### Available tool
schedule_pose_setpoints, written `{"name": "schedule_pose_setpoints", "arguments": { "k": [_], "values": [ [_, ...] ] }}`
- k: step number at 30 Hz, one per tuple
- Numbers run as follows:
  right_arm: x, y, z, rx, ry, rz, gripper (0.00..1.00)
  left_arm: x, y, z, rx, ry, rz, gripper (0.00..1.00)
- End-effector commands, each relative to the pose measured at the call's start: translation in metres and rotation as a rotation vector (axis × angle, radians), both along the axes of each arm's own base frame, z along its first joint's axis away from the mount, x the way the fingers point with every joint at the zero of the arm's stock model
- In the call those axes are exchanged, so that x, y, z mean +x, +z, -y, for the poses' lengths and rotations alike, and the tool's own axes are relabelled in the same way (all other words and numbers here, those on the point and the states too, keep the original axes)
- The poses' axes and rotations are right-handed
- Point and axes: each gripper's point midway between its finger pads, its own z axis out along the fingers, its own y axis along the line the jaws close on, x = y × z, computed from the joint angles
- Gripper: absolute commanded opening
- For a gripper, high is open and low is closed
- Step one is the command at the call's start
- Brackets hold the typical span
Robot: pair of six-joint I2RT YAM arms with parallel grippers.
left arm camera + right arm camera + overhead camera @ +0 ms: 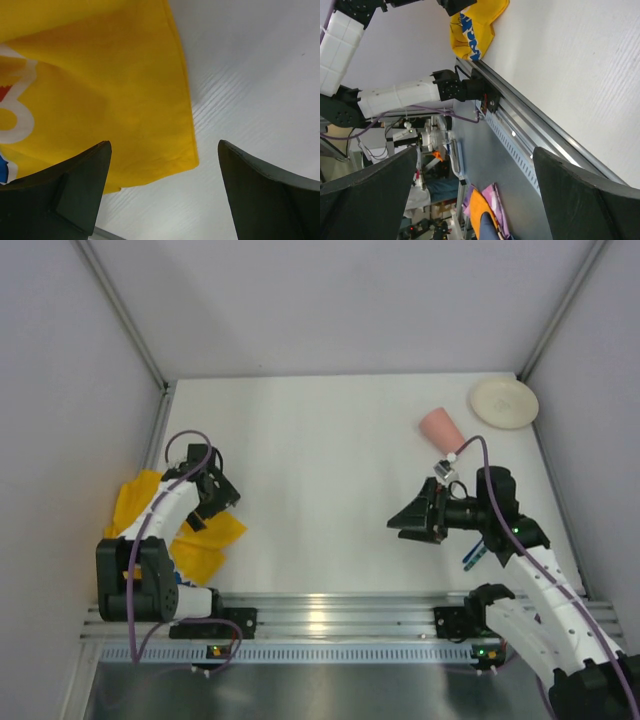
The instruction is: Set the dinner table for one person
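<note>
Since the desk (320,450) is a broad, stiff white top filling the workspace, it is not to be gripped; things are laid on it. The yellow placemat (215,540), crumpled at its near left corner, is judged light and limp, best pinched at the free corner seen under the left jaws, which are spread wide and empty. The right jaws are likewise apart, holding nothing, over bare desk.

Probably a robotics lab: a white worktop (330,490) boxed in by plain panels (340,300), robot arms (540,580) bolted to an aluminium rail (340,615), and blurry cabled equipment (432,137) beyond its edge.
</note>
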Motion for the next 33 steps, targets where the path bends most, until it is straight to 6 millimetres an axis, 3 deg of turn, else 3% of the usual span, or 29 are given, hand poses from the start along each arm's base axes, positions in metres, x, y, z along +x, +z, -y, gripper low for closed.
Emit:
{"name": "schedule_pose_setpoints", "arguments": {
  "k": [1, 9, 16, 17, 19, 20, 22, 24, 25, 27, 28, 30, 31, 33],
  "values": [
    [-0.003, 0.026, 0.001, 0.034, -0.005, 0.077, 1.00, -0.015, -0.010, 0.010, -0.053, -0.010, -0.070, 0.93],
    [-0.005, 0.019, 0.005, 0.021, -0.021, 0.057, 1.00, -0.017, -0.046, 0.022, -0.113, -0.029, -0.133, 0.91],
    [-0.001, 0.018, 0.007, 0.000, -0.026, 0.059, 1.00, -0.037, -0.073, 0.012, -0.065, 0.026, -0.257, 0.69],
    [-0.001, 0.017, 0.007, -0.003, -0.024, 0.057, 1.00, -0.039, -0.077, 0.012, -0.063, 0.025, -0.276, 0.46],
    [0.000, 0.016, 0.007, -0.004, -0.027, 0.054, 1.00, -0.037, -0.081, 0.015, -0.078, 0.012, -0.284, 0.25],
    [0.000, 0.017, 0.007, -0.006, -0.024, 0.055, 1.00, -0.038, -0.084, 0.015, -0.082, 0.011, -0.297, 0.00],
    [0.000, 0.017, 0.008, -0.008, -0.026, 0.056, 1.00, -0.035, -0.083, 0.020, -0.106, 0.006, -0.293, 0.00],
    [0.001, 0.017, 0.009, -0.012, -0.029, 0.060, 1.00, -0.019, -0.068, 0.030, -0.109, -0.019, -0.239, 0.00],
    [0.001, 0.017, 0.009, -0.015, -0.029, 0.059, 1.00, 0.001, -0.051, 0.036, -0.105, -0.014, -0.175, 0.00],
    [0.001, 0.016, 0.010, -0.020, -0.031, 0.060, 1.00, 0.017, -0.028, 0.061, -0.099, -0.063, -0.124, 0.00],
    [0.002, 0.016, 0.010, -0.022, -0.033, 0.061, 1.00, 0.043, -0.003, 0.076, -0.123, -0.053, -0.047, 0.00],
    [0.002, 0.016, 0.010, -0.026, -0.034, 0.061, 1.00, 0.057, 0.012, 0.117, -0.168, -0.111, -0.021, 0.00],
    [0.002, 0.016, 0.011, -0.025, -0.034, 0.060, 1.00, 0.078, 0.041, 0.150, -0.214, -0.147, 0.057, 0.00],
    [0.003, 0.017, 0.011, -0.027, -0.039, 0.064, 1.00, 0.093, 0.049, 0.183, -0.236, -0.176, 0.065, 0.00]
  ]
}}
